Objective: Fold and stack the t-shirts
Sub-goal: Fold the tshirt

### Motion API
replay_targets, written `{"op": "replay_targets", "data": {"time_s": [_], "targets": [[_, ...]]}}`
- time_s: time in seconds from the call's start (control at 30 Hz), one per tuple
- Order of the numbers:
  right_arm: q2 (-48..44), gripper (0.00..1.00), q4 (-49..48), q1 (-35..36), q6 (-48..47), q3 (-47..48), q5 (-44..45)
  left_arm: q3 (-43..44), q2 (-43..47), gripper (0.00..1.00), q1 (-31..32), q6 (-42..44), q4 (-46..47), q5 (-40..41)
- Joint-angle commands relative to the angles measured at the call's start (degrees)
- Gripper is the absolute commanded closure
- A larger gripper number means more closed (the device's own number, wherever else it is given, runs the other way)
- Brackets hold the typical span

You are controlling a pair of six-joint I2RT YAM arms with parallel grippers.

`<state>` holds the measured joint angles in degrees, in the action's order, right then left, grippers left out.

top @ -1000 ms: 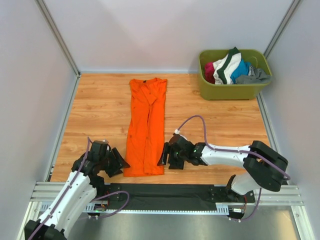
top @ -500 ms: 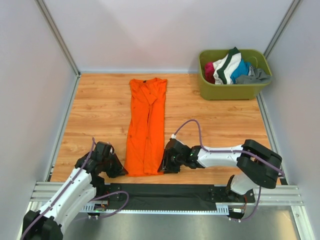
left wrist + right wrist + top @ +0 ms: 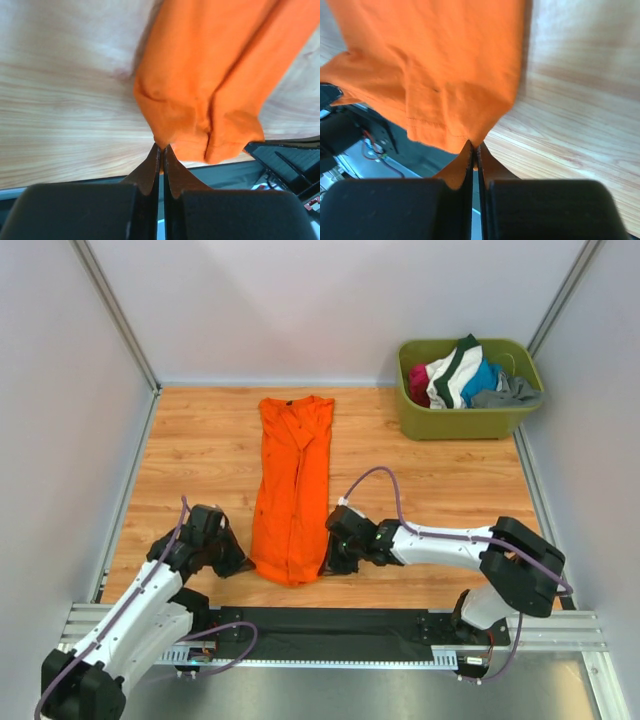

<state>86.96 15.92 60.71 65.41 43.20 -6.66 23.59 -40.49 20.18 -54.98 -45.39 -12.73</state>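
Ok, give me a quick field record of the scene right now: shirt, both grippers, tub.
shirt: bright orange cloth t-shirt, folded into a long strip on the wooden table
left gripper: shut on its near left corner
right gripper: shut on its near right corner
near hem: bunched between the grippers
tub: olive-green plastic tub, far right corner, holding mixed clothes

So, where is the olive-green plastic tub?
In the top view, the olive-green plastic tub stands at the far right corner, right of the orange cloth t-shirt.
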Motion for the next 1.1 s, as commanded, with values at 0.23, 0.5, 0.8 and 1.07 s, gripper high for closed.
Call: {"op": "replay_targets", "data": {"time_s": [0.23, 0.5, 0.8, 1.07], "targets": [[-4.87, 1.00, 9.39, -10.43, -10.64, 12.34, 1.39, 18.49, -14.68, 1.00, 0.12, 3.12, 4.25, 3.50], [1.35, 1.00, 10.97, -18.60, -18.21, 22.88, -2.92, 31.59, -25.94, 1.00, -1.20, 5.85, 6.01, 5.00], [10.95, 1.00, 13.08, -23.87, -22.69, 35.80, -6.00, 39.24, -36.40, 1.00, -4.19, 5.94, 7.94, 5.79], [17.71, 1.00, 14.92, -26.34, -24.89, 42.14, -7.67, 46.71, -44.32, 1.00, -6.03, 7.61, 7.94, 6.23]]}}
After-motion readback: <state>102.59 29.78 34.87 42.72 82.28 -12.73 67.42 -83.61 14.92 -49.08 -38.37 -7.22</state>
